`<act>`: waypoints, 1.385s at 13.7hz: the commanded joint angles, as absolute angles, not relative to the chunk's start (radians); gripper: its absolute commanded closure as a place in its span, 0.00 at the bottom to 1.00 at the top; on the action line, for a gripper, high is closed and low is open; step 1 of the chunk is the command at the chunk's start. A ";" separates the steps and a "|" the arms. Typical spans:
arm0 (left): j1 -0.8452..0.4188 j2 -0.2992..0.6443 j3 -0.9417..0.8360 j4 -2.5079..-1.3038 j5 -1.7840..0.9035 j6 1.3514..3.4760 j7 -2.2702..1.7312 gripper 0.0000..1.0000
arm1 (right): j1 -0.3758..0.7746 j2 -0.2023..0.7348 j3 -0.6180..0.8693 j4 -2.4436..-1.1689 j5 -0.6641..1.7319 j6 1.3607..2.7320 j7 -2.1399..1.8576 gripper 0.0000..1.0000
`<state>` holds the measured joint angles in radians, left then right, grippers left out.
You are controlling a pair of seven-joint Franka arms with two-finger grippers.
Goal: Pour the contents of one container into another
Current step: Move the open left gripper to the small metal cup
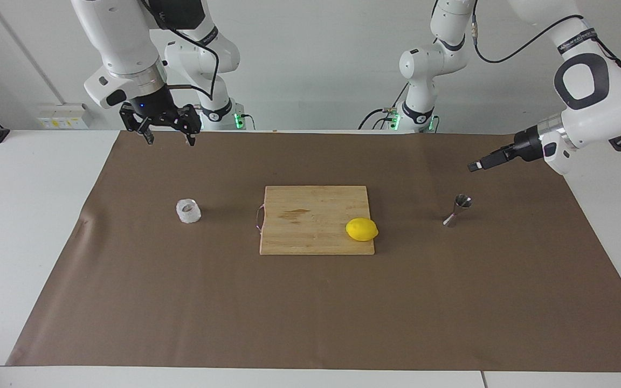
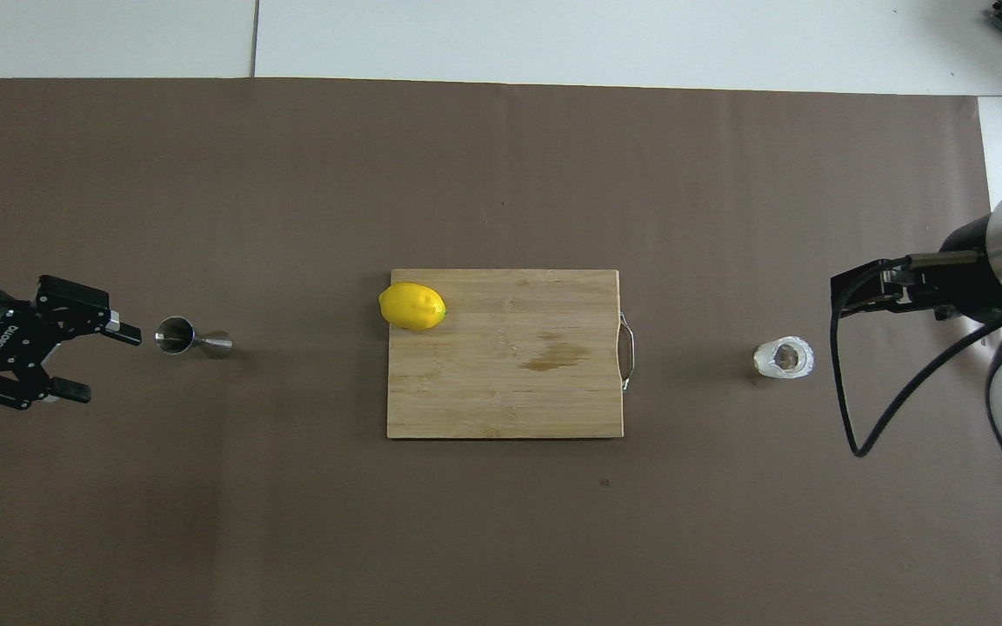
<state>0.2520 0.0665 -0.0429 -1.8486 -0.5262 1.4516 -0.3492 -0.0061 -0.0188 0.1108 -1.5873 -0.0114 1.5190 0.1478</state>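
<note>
The whitish translucent cup [image 1: 188,211] stands upright on the brown mat toward the right arm's end; in the overhead view the cup [image 2: 784,358] shows something darker inside. The steel hourglass jigger [image 1: 457,210] stands upright toward the left arm's end; it also shows in the overhead view [image 2: 188,336]. My right gripper [image 1: 170,139] is open and empty, pointing down, raised over the mat and apart from the cup; it also shows in the overhead view [image 2: 862,294]. My left gripper [image 2: 101,361] is open and empty, held tilted in the air beside the jigger without touching it; it also shows in the facing view [image 1: 475,166].
A wooden cutting board [image 1: 310,205] with a metal handle lies at the middle of the mat, between cup and jigger. A yellow lemon [image 1: 361,229] sits on its corner toward the jigger, farther from the robots. The brown mat [image 1: 310,312] covers most of the white table.
</note>
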 commanded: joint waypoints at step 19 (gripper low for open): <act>0.387 0.342 -0.018 -1.842 -0.874 1.425 -0.704 0.00 | -0.009 -0.041 0.103 -1.611 0.018 1.522 0.121 0.00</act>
<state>0.4036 0.3274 -0.0245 -1.8493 -0.8256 1.3891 -0.6631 -0.0061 -0.0188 0.1108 -1.5873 -0.0114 1.5190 0.1478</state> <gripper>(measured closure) 0.000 0.000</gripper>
